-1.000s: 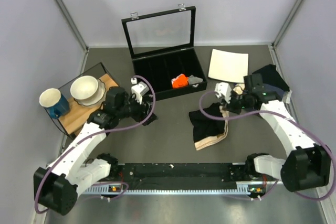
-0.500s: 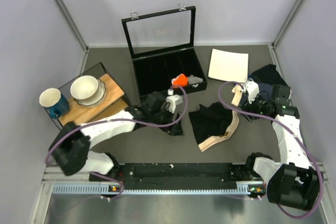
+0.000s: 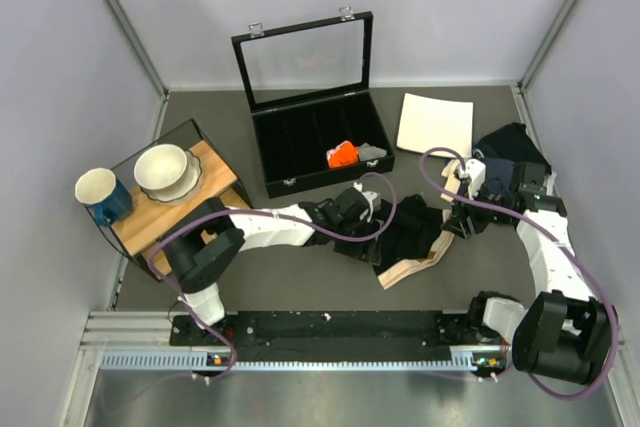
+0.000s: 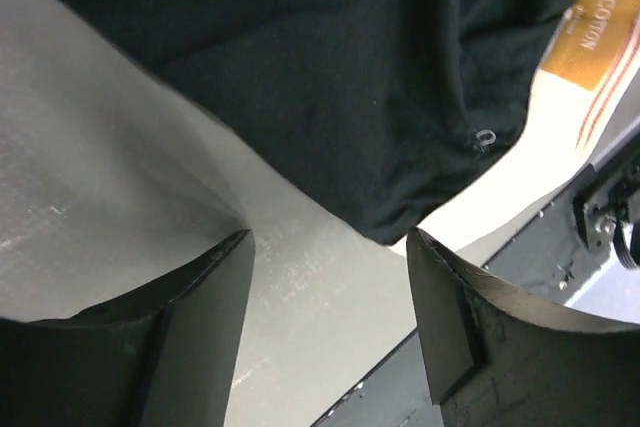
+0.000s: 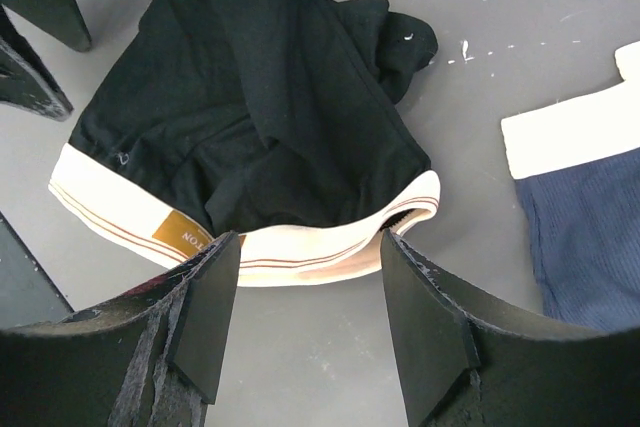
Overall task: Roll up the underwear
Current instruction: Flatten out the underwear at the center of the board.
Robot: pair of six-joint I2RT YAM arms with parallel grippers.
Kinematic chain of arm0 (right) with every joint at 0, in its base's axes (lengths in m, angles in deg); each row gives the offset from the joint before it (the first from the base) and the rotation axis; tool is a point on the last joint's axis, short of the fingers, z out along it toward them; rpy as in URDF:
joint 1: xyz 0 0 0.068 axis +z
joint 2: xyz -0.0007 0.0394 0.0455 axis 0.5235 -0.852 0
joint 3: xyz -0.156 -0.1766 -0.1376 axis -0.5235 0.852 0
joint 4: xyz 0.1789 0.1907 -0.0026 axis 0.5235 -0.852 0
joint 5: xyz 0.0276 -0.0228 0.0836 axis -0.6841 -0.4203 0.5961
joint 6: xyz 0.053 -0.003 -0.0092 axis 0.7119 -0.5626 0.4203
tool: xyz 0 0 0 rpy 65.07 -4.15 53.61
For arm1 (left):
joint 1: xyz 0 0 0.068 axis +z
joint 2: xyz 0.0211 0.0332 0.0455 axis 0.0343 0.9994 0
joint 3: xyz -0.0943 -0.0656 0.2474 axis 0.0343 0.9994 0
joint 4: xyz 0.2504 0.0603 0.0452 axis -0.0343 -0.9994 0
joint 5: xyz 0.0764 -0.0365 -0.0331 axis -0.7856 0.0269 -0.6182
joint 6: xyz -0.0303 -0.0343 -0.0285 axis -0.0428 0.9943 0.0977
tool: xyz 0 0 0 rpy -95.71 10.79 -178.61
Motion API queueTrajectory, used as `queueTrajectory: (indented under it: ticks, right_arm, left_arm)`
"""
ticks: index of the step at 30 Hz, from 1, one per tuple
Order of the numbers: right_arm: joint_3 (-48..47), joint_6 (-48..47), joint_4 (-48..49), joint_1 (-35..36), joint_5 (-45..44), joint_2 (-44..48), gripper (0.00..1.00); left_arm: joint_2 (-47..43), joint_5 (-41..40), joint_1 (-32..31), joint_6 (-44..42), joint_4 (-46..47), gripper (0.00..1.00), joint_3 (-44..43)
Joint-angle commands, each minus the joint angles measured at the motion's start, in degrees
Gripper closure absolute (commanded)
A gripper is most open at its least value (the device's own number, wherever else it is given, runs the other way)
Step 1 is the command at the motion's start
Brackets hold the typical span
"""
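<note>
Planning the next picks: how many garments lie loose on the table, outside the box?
2. The black underwear lies crumpled right of centre; the navy garment lies further right, partly under the right arm, which may hide more.

The grey table [image 3: 300, 282] carries some small white marks. The underwear [image 3: 405, 237] lies crumpled on it between the two grippers. Its black edge is just in front of the left gripper [image 4: 330, 247], and its pale waistband is under the right gripper [image 5: 310, 237]. A navy garment [image 5: 590, 247] lies just to the right of the right gripper. A plate [image 3: 435, 124] lies beyond the right gripper, and an open box [image 3: 300, 181] beyond the left one. A wooden board [image 3: 148, 215] stands well to the left of the left gripper.
</note>
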Motion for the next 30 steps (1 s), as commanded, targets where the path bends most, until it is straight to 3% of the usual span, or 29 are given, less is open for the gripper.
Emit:
queueTrajectory:
  ticks: [1,4,6,8,11,14,18,21,24,30]
  right_arm:
    - [-1.31,-0.13,-0.82,-0.23,3.28,0.67,0.41]
    - [-1.05,-0.3,-1.08,-0.23,3.28,0.67,0.41]
    - [-0.96,-0.57,-1.43,-0.23,3.55,0.67,0.41]
    - [-0.87,-0.83,-1.79,-0.23,3.64,0.85,0.4]
    - [-0.78,-1.27,-1.96,-0.23,3.64,0.94,0.4]
    - [-0.61,-2.06,-2.66,-0.23,3.64,0.94,0.4]
    - [-0.61,-2.67,-3.11,0.2,3.46,0.24,0.4]
    - [-0.87,-1.45,-1.8,4.06,0.4,-2.04,0.41]
    - [-1.57,4.87,2.16,8.55,-5.5,-5.3,0.43]
    - [-4.74,11.91,2.34,14.35,-1.39,-11.18,0.44]
  left_arm:
    - [4.35,-10.74,-2.61,6.45,-7.12,0.4,-5.12]
    - [6.99,-11.12,-2.88,7.78,-8.98,0.41,-6.2]
    - [8.22,-11.55,-2.88,8.22,-8.98,0.56,-6.2]
    - [10.42,-11.82,-2.88,8.57,-10.03,0.82,-6.63]
    - [11.4,-10.51,-2.88,9.27,-9.34,0.98,-5.41]
    - [6.67,-11.64,-2.88,11.64,-6.52,1.0,-0.15]
    - [-5.97,-15.58,-2.88,16.73,-5.03,1.0,11.34]
    - [-11.43,-15.52,-2.88,20.25,-2.57,1.0,17.42]
    - [-13.91,-14.64,-2.96,21.84,0.94,1.0,21.12]
    - [-13.39,-11.65,-2.96,21.4,5.61,1.0,22.46]
